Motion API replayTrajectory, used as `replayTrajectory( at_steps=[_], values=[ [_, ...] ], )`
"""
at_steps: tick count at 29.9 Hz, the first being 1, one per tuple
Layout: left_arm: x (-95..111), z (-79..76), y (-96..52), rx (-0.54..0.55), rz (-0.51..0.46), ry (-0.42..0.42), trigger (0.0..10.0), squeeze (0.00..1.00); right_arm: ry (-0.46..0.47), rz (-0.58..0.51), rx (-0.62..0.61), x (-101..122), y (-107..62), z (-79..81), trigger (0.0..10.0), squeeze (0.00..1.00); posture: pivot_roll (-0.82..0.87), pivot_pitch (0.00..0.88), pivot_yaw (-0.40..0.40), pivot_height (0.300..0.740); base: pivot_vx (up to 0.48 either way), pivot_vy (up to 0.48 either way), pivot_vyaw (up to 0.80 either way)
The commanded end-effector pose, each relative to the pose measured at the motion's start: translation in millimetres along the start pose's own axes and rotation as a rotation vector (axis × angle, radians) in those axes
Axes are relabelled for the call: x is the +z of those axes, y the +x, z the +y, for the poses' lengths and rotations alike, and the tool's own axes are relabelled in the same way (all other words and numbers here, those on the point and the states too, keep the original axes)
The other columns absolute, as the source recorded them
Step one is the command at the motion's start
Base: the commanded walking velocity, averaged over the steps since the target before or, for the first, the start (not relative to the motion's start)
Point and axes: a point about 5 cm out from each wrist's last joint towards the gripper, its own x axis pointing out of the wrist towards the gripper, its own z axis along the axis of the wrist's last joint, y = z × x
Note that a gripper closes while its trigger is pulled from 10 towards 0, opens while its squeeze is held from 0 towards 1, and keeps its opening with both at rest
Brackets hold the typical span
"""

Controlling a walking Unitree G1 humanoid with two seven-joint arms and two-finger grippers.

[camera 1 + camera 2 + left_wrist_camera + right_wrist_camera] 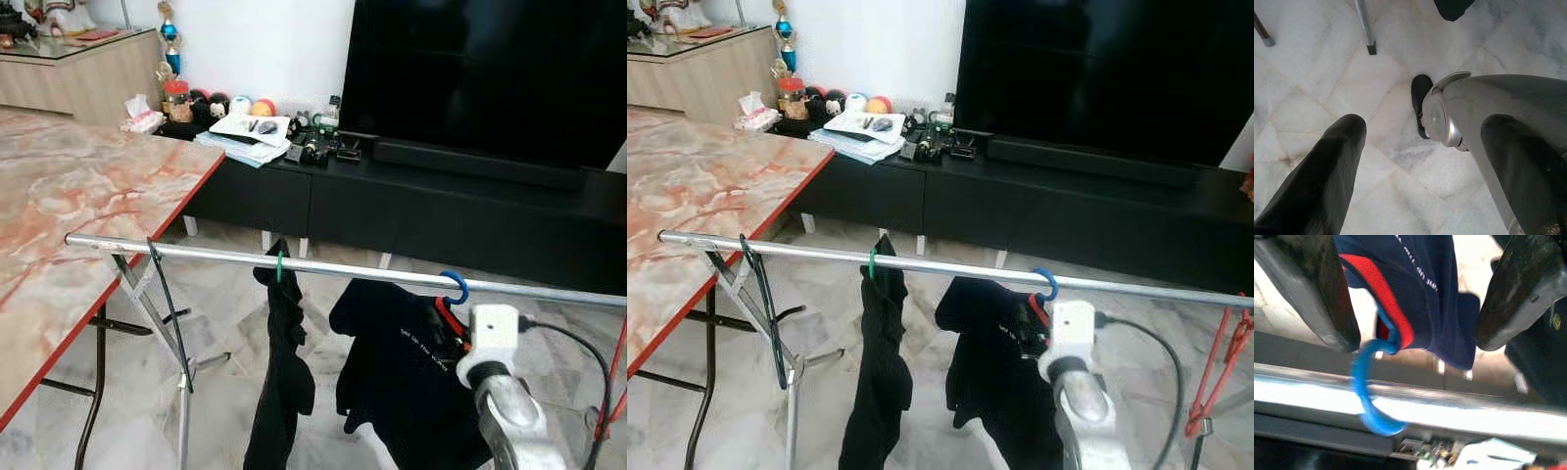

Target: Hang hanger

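Marble floor (pixel 1317 98) lies nearest, pale and veined, and the left gripper (pixel 1415 161) hangs low over it, fingers (pixel 1327 166) spread wide apart with nothing between them, the robot's silver leg and black foot showing just past them. Up at the front, the right arm (pixel 505 406) rises from the lower edge of the head views, its white wrist block just under the rail (pixel 323 266). Right gripper (pixel 1410 298) is up at the hanger now: fingers (pixel 1332 289) stand apart on either side of the dark navy shirt (pixel 407 367) with its red collar trim, not pinching it. Blue hanger hook (pixel 454 287) is over the rail, toward its right end, and the shirt drapes below it. Further left along the rail, a green hook (pixel 278 265) carries a long black garment (pixel 284 372) that droops toward the floor. An empty black wire hanger (pixel 167 313) dangles near the rail's left end, beside the rack's folding metal legs. A red hanger (pixel 1215 372) hangs below the rail at the far right edge. Left of the rack, the marble-patterned table (pixel 69 225) with its red edge juts in, its near corner close to the rail's left tip. Beyond everything, a low black TV cabinet (pixel 392 196) runs along the wall, papers and small clutter on its left end, a big dark television (pixel 490 69) above.
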Motion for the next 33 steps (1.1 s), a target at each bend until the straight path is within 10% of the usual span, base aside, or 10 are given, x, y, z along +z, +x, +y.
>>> replayTrajectory(
  at_steps=[1, 10, 33],
  values=[
    [-3.8, -2.6, -0.4, -0.017, 0.011, -0.003, 10.0, 0.0, -0.041, 0.084, -0.011, -11.1, 0.6, -3.2, 10.0, 0.0, 0.15, 0.0, -0.053, 0.74, 0.0, 0.0, 0.0],
    [-5.2, 3.7, -1.5, -0.012, 0.023, -0.004, 10.0, 0.0, -0.078, 0.175, 0.01, -31.6, 0.3, 7.2, 10.0, 0.0, 0.15, 0.0, -0.05, 0.74, 0.0, 0.0, 0.0],
    [-8.6, -40.7, 2.4, -0.049, 0.018, 0.017, 10.0, 0.0, -0.125, 0.168, 0.092, -36.7, 1.8, 20.3, 10.0, 0.0, 0.16, 0.0, -0.048, 0.74, 0.0, 0.0, 0.0]
  ],
)
